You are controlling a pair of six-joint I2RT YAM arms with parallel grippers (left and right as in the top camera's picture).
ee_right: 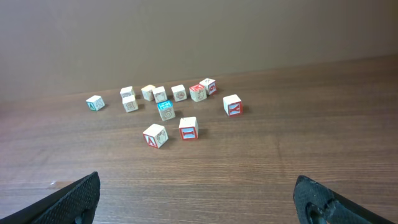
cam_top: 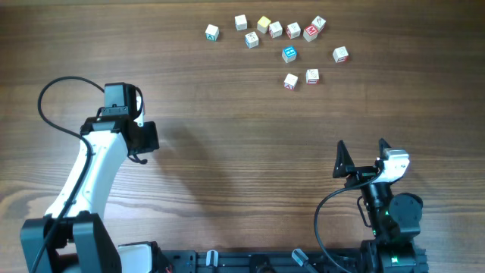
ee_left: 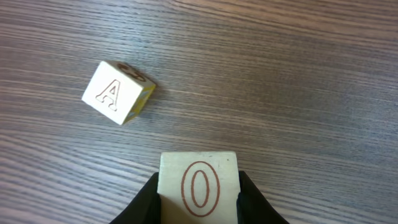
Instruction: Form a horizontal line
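In the left wrist view my left gripper (ee_left: 198,182) is shut on a pale cube with a red O (ee_left: 199,186), low over the wood. A pale cube with an outlined A (ee_left: 115,93) lies tilted just beyond it, apart from it. From overhead the left wrist (cam_top: 125,102) hides its fingers and both cubes. A rough row of cubes (cam_top: 293,30) ending in a red M cube (cam_top: 311,32) lies at the far middle; it also shows in the right wrist view (ee_right: 179,92). My right gripper (cam_top: 361,155) (ee_right: 199,202) is open and empty, far from the cubes.
Loose cubes lie around the row: a teal one (cam_top: 289,54), a red K one (cam_top: 340,54), two nearer ones (cam_top: 290,81) (cam_top: 311,76), and others at the far left of the cluster (cam_top: 211,32). Bare wood lies between the arms and the cluster.
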